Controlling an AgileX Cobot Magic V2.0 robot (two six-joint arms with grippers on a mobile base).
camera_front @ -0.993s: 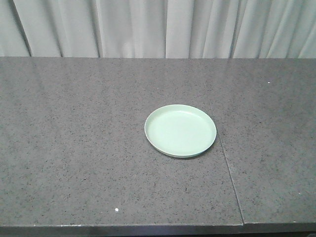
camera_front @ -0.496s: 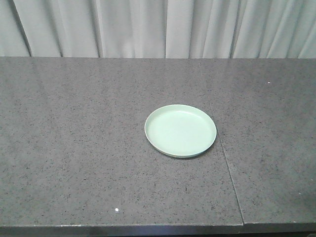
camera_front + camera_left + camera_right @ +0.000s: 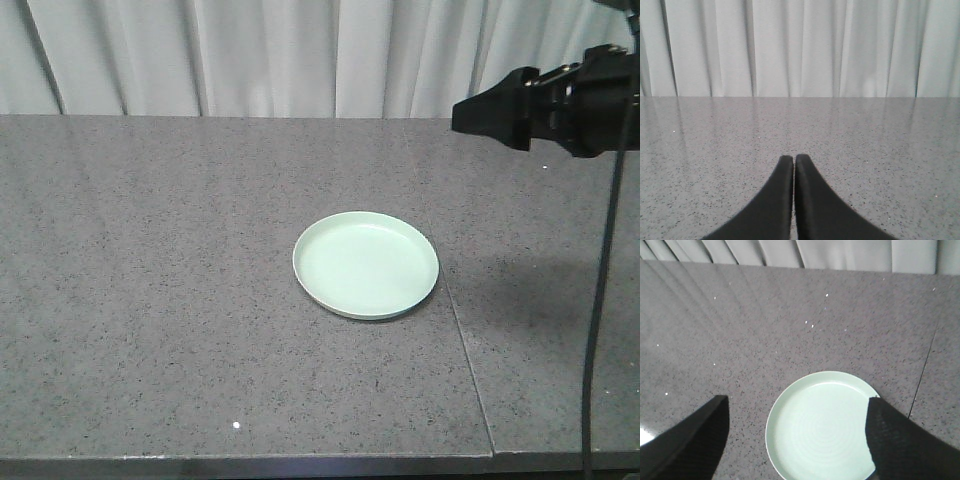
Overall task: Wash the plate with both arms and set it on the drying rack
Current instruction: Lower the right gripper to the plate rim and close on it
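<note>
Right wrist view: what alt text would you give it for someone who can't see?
A round pale green plate lies empty on a speckled grey countertop, seen from above between two wide-spread black fingers; one of them overlaps its edge in the image. A pale curtain runs along the top.

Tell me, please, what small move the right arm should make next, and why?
Probably lower the right hand toward the plate: its fingers are spread wide, framing the plate in the wrist view, yet the hand is high above the counter and touches nothing.
</note>
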